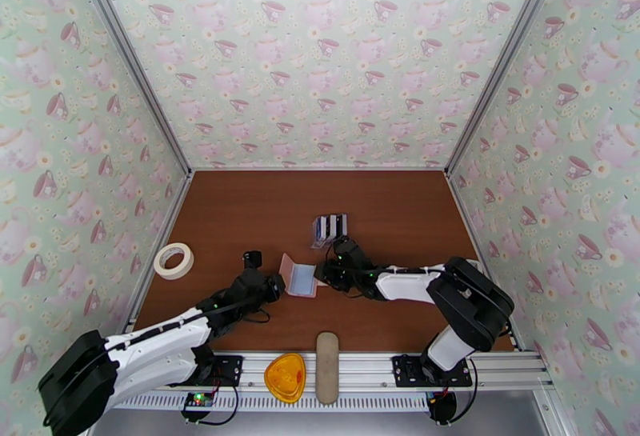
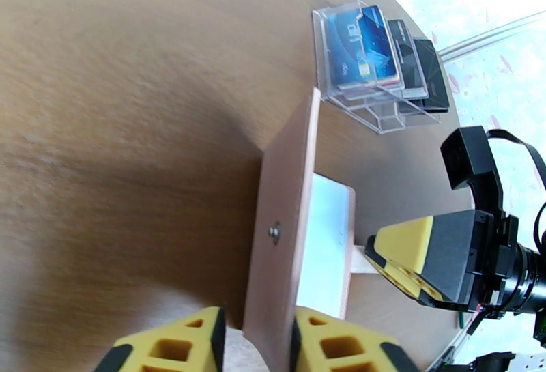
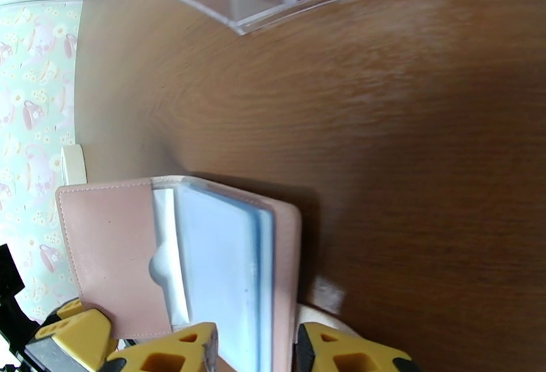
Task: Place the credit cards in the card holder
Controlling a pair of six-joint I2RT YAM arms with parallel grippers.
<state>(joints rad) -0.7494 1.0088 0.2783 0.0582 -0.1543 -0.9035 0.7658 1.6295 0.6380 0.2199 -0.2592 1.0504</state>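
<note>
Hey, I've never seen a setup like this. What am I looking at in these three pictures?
Two robot arms are mounted on a metal rail along the front of a brown table. One picture looks down from above. The other two come from a camera on each wrist, so the arms' own yellow fingers show. A pink card holder sits open between them. The left gripper straddles its raised cover, and the right gripper seems to pinch its edge. The credit cards stand in a clear rack just beyond. A tape roll lies at the left.
</note>
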